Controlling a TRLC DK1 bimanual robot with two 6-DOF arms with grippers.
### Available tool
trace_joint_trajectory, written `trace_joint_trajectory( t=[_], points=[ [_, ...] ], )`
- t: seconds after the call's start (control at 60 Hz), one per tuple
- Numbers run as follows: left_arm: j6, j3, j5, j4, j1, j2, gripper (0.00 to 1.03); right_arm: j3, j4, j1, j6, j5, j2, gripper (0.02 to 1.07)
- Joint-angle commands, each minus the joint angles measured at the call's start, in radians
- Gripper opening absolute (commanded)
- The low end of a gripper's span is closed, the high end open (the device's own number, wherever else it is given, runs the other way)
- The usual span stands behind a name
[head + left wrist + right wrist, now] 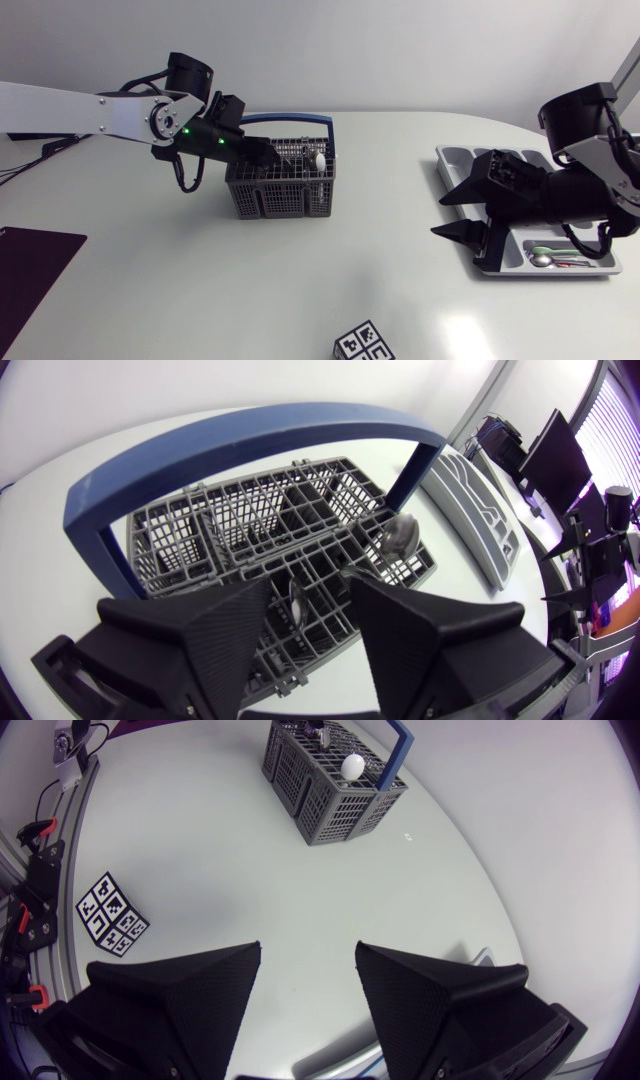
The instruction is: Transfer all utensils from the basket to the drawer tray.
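A spoon stands nearly upright in the basket. Its pale bowl points up and its handle is sunk into a compartment at the basket's 3 o'clock end in the head view, just beside the blue handle's post. Its long axis therefore runs almost vertically. A grip would likely have to come down from above and close across the neck below the bowl.

The left arm is much the nearer. Its jaws hang released over the basket's 9 o'clock half with nothing clamped between them, and the spoon lies toward 3 o'clock from them, ahead and off to one side. The left wrist view shows a thin dark shape down in the grid under the gap, too indistinct to name.

Well apart at the tabletop's 3 o'clock side lies the drawer tray, with a few utensils already in one slot. The right arm's jaws rest spread and empty at the tray's 9 o'clock edge.
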Motion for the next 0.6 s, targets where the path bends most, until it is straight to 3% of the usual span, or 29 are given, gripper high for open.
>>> trace_joint_trajectory(
  t=[0.0, 0.317, 0.583],
  points=[
    [-0.031, 0.027, 0.017, 0.006, 0.004, 0.034, 0.36, -0.025, 0.014, 0.009, 0.033, 0.007, 0.003, 0.72],
    [-0.055, 0.033, 0.021, 0.006, 0.001, 0.045, 0.06, -0.066, 0.046, 0.046, 0.049, 0.01, -0.008, 0.72],
    [-0.085, 0.028, 0.089, 0.006, 0.021, 0.015, 0.04, -0.088, 0.062, 0.069, 0.049, 0.022, -0.037, 0.72]
  ],
)
